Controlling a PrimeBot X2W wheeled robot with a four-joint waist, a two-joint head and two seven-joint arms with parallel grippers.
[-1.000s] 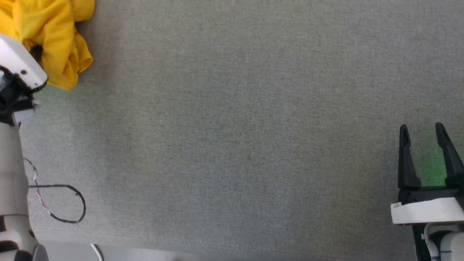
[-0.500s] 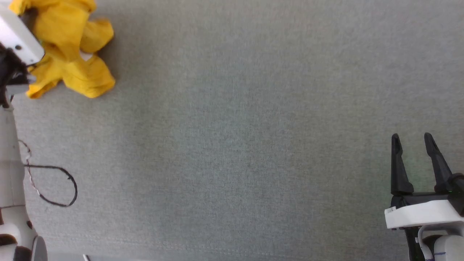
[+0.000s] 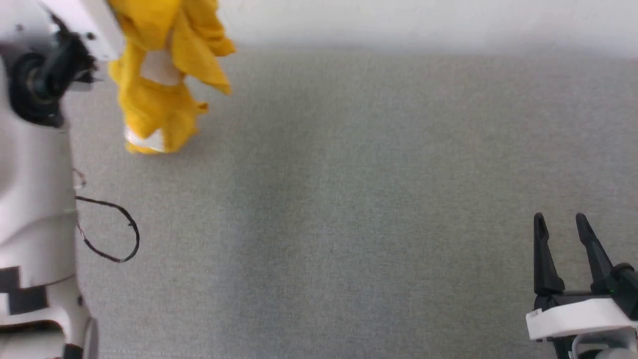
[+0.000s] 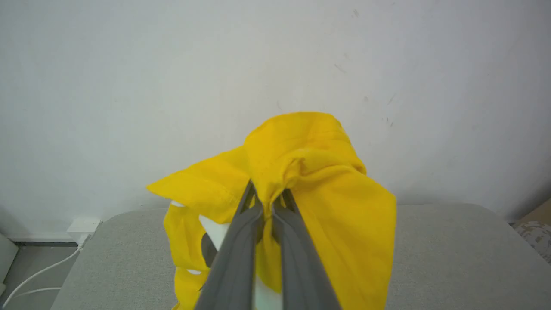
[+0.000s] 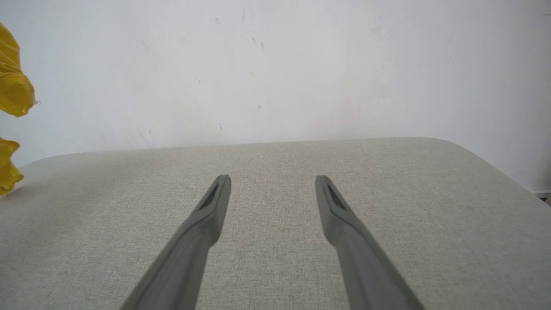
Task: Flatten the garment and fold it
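Observation:
The garment [image 3: 160, 94], a bright yellow T-shirt with white patches, hangs bunched from my left gripper at the table's far left, and its lower end reaches the grey surface. In the left wrist view my left gripper [image 4: 267, 194] is shut on a fold of the garment [image 4: 335, 198], which drapes over and around the fingers in front of the white wall. My right gripper [image 3: 560, 225] stands open near the front right with nothing between its fingers [image 5: 215, 202]. A yellow edge of the garment [image 5: 13, 90] shows at the far left of the right wrist view.
The grey fabric table [image 3: 349, 199] runs back to a white wall [image 3: 423, 20]. A black cable loop [image 3: 107, 232] hangs by my left arm [image 3: 35, 174]. A white cable [image 4: 38, 271] lies on the floor beyond the table's left corner.
My left gripper has lifted the garment from a crumpled heap on the table until it hangs down. The head camera has tilted up, bringing the wall into view. The right gripper stays open.

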